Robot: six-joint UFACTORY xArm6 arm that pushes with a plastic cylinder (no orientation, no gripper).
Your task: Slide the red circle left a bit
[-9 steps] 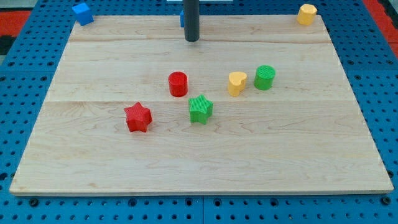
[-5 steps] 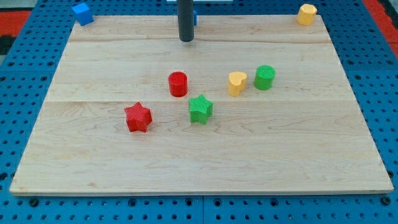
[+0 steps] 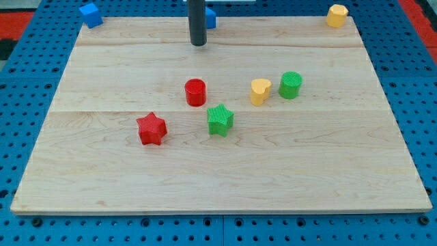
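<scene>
Pale wood board (image 3: 341, 171), plank seams running across, set on blue pegboard (image 3: 20, 137). Top left corner: blue block (image 3: 90, 14). Top right corner: yellow block (image 3: 336, 15). Second blue block (image 3: 211, 18) at top edge, partly hidden behind rod.

Mid-board cluster, none touching: red circle (image 3: 195, 92); red star (image 3: 151, 129) toward bottom left of it; green star (image 3: 220, 119) toward its bottom right; yellow heart (image 3: 259, 91) and green cylinder (image 3: 290, 85) just beside each other, nearer right edge.

My tip (image 3: 198, 44) near top edge, well apart from cluster.

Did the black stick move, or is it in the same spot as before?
Yes. My tip slid toward the view's left, along the top of the board, now covering less of the blue block behind it.
</scene>
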